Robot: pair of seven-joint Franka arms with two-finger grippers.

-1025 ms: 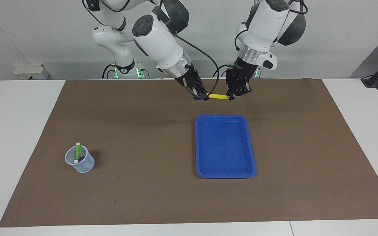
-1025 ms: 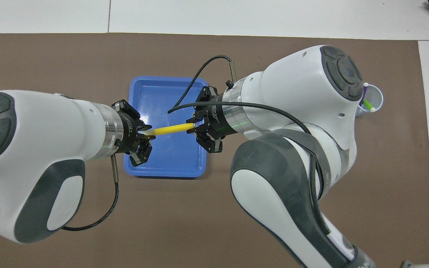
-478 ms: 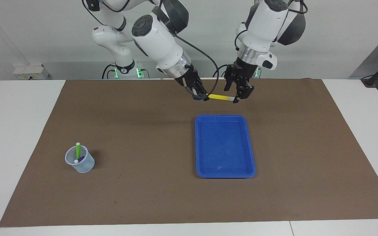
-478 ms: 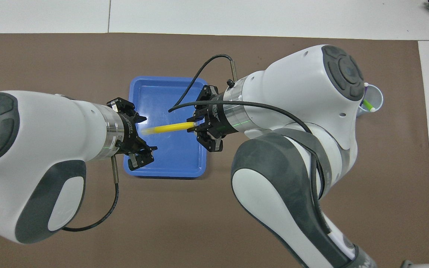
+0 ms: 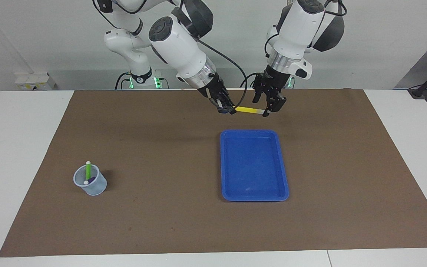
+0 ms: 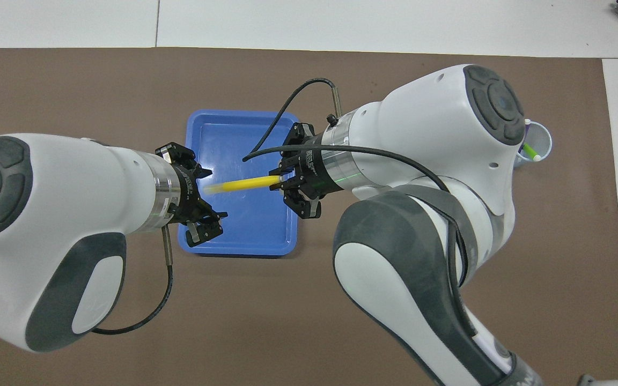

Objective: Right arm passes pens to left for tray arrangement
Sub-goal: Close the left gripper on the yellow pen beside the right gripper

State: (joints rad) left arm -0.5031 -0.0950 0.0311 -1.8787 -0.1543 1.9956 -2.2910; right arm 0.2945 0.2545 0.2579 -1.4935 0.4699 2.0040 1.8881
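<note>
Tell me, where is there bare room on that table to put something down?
The blue tray is bare inside. The brown mat lies bare between the tray and the cup holding two pens. It is crowded up above the tray's robot-side edge, where the right gripper holds the yellow pen out to the open left gripper.

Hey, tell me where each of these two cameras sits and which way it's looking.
Facing view: high across the table, looking at the robots; both arms show in part, right gripper, left gripper.
Overhead view: above the robots' end, looking steeply down; forearms and grippers show.
Shared: yellow pen, blue tray, cup, brown mat.
</note>
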